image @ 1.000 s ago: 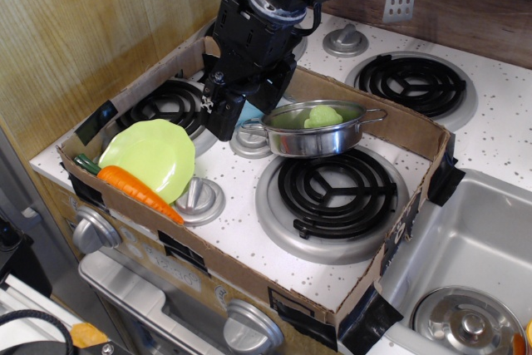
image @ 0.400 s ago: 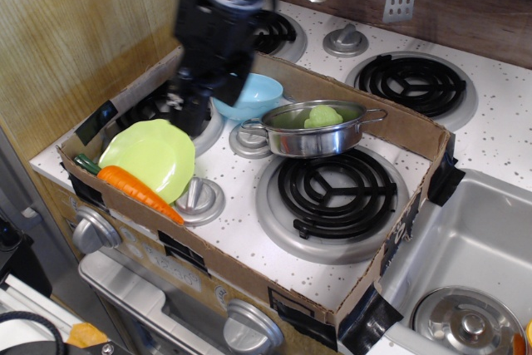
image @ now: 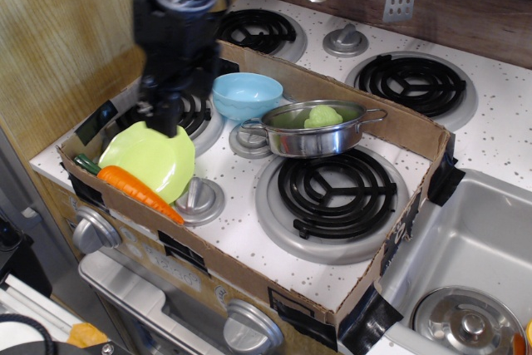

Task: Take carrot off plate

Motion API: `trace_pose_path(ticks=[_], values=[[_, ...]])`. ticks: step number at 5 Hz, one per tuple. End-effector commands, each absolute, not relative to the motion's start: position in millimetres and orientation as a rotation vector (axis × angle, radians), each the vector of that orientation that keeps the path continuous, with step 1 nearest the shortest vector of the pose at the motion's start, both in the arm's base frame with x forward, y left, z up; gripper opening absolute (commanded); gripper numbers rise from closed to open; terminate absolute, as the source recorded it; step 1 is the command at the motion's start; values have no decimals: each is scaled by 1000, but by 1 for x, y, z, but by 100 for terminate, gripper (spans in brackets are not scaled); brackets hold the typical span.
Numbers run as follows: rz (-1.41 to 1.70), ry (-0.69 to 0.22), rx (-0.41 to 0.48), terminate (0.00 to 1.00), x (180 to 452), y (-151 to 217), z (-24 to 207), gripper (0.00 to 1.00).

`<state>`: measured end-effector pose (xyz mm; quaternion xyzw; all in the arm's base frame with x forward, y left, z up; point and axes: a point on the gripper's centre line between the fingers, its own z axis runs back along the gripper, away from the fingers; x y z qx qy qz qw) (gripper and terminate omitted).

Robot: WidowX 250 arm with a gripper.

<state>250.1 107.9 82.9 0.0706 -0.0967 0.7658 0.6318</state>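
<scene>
The orange carrot (image: 140,191) lies across the near edge of the lime-green plate (image: 154,155), along the cardboard wall, with its dark green stem end at the left. The plate sits at the front left of the stove. My gripper (image: 165,126) points down over the plate's far edge, above and behind the carrot and apart from it. It is blurred by motion, so I cannot tell how its jaws stand. Nothing shows between them.
A light blue bowl (image: 248,93) sits behind the plate. A steel pan (image: 314,135) holding a pale green piece (image: 323,115) stands mid-stove. A low cardboard wall (image: 249,276) rings the area. A knob (image: 198,197) is beside the plate, and a sink (image: 465,247) lies to the right.
My arm has swung left and toward the front, from beside the pan to over the plate's far edge, uncovering the blue bowl. The carrot and plate have not moved.
</scene>
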Motion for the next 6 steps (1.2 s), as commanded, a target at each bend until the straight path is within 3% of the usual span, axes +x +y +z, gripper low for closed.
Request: trace_pose_path(ticks=[1, 4, 6], values=[[1737, -250, 153, 0, 240, 136, 85, 100], [1669, -255, 116, 0, 215, 152, 58, 100], [1640, -251, 178, 0, 228, 150, 74, 100]])
